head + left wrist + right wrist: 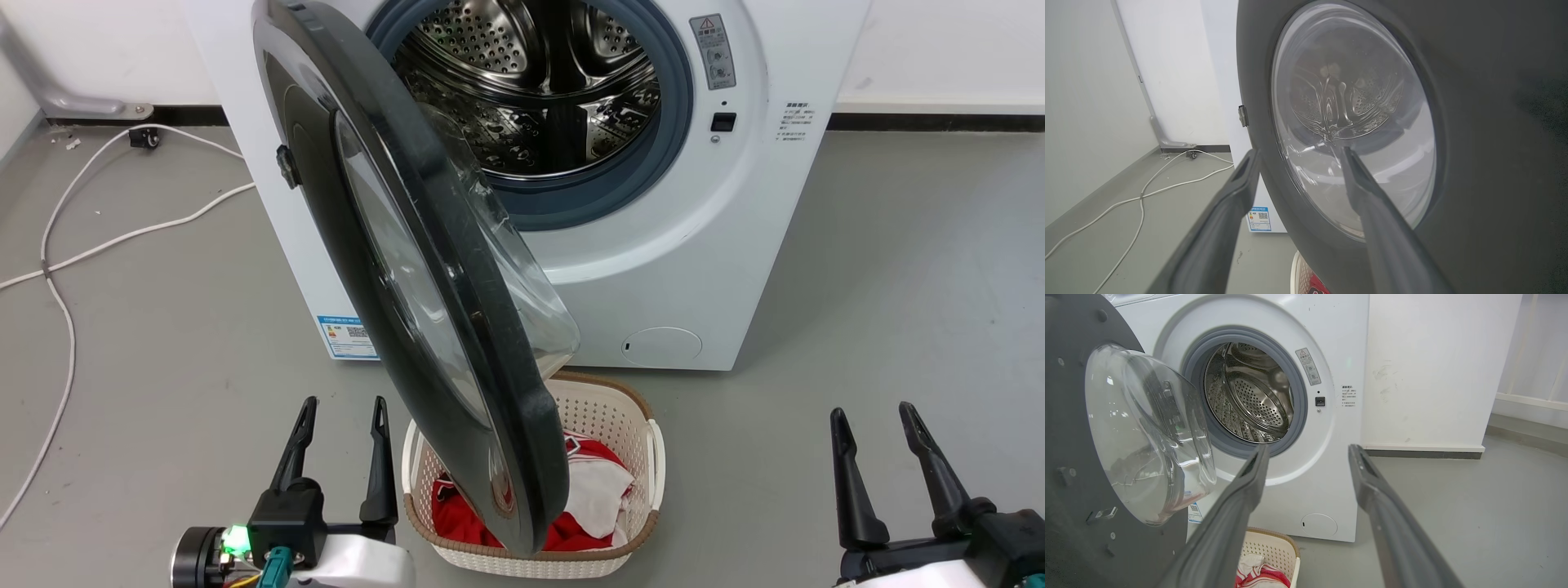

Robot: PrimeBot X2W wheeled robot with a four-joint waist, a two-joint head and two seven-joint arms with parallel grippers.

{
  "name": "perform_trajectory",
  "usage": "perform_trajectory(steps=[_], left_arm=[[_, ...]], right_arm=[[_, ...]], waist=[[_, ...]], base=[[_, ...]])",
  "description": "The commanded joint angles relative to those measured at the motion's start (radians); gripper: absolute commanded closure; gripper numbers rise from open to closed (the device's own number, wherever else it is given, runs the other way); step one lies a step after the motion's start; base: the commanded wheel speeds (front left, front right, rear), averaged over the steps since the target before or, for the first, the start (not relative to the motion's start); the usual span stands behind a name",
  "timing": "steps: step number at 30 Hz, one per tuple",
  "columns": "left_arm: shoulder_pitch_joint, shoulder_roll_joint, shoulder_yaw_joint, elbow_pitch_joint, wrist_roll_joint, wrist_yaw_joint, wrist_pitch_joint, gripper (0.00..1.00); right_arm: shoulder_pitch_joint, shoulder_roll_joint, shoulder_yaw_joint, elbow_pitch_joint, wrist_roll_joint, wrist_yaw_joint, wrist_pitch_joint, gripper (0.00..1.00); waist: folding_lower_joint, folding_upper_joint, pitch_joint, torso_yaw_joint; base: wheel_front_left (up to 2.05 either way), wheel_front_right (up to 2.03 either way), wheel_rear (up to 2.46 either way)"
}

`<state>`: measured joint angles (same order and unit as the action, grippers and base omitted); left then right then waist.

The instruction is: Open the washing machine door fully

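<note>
We log the washing machine door [441, 286] swung partway off the washing machine [718, 245]; left gripper [344, 402] and right gripper [872, 410] both spread wide, holding nothing.

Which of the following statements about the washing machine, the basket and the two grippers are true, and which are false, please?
1. The washing machine door stands swung away from the drum opening. True.
2. The left gripper is clamped on the door's rim. False: its fingers are spread and grip nothing.
3. A basket with red and white cloth in it sits on the floor in front of the washing machine. True.
4. The drum is packed with clothes. False: bare perforated steel shows inside.
5. The right gripper is shut. False: it is open and holds nothing.
</note>
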<state>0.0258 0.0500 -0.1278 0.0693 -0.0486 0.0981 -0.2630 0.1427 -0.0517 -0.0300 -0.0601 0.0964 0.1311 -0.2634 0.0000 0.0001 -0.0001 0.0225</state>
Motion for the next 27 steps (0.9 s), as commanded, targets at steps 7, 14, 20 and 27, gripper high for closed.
perform_trajectory(steps=[7, 14, 20, 27], left_arm=[[0.011, 0.001, 0.004, -0.003, -0.004, 0.004, -0.003, 0.00], [0.008, 0.001, 0.008, -0.005, -0.004, 0.005, -0.003, 0.00], [0.004, 0.001, 0.012, -0.002, -0.005, 0.000, -0.003, 1.00], [-0.044, 0.001, 0.045, -0.073, 0.005, -0.018, -0.003, 1.00]], right_arm=[[0.004, 0.002, -0.006, 0.009, 0.036, -0.001, -0.002, 0.00], [0.006, 0.003, -0.012, 0.021, 0.059, -0.001, -0.002, 0.00], [0.006, 0.003, -0.012, 0.024, 0.065, -0.001, -0.002, 0.00], [-0.001, 0.003, -0.012, 0.025, 0.071, -0.001, -0.002, 0.00]], waist=[[0.0000, -0.0001, 0.001, -0.002], [0.0000, -0.0001, 0.001, -0.003], [0.0000, -0.0001, 0.002, -0.002], [0.0000, -0.0001, 0.005, 0.002]], base=[[0.00, 0.00, 0.00], [0.00, 0.00, 0.00], [0.00, 0.00, 0.00], [0.00, 0.00, 0.00]])
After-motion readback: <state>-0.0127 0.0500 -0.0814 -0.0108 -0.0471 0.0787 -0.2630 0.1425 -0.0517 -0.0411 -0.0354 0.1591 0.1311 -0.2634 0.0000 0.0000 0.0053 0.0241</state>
